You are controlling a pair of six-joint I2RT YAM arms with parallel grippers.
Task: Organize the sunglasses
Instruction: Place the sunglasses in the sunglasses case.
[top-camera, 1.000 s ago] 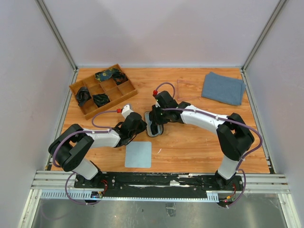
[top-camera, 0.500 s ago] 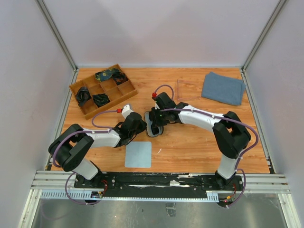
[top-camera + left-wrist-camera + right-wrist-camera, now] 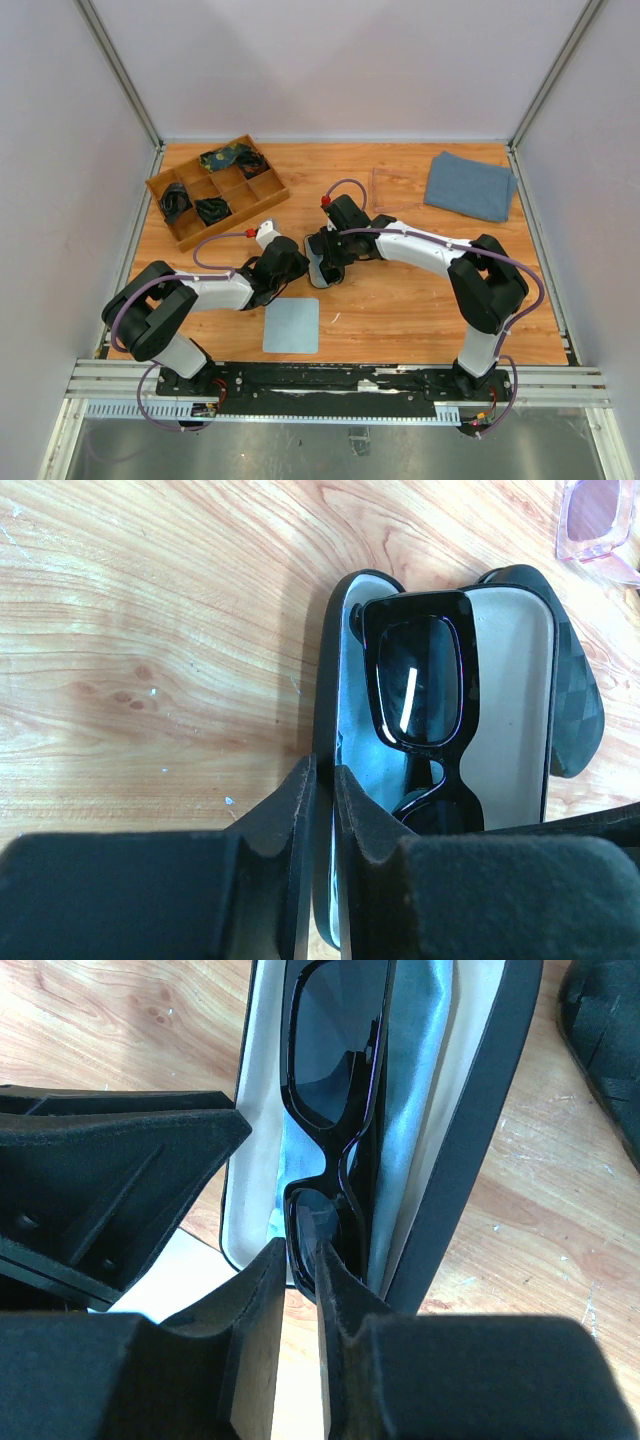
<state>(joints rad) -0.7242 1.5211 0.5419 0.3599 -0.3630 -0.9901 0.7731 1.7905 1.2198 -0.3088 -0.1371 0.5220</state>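
A black hard case (image 3: 575,710) lies open at the table's middle (image 3: 325,272), lined pale with a light blue cloth inside. The black sunglasses (image 3: 420,670) with dark lenses rest in it. My left gripper (image 3: 322,785) is shut on the case's left rim, one finger inside and one outside. My right gripper (image 3: 300,1250) is shut on the lower lens end of the black sunglasses (image 3: 335,1080) inside the case (image 3: 495,1110). The translucent pinkish sunglasses (image 3: 395,185) lie apart on the wood at the back right, their corner showing in the left wrist view (image 3: 598,515).
A wooden divided tray (image 3: 262,195) with dark items sits at the back left. A folded blue-grey cloth (image 3: 470,185) lies at the back right. A light blue square cloth (image 3: 292,325) lies near the front edge, just below the two grippers.
The right gripper has lowered slightly over the case. The left arm and the case have stayed put.
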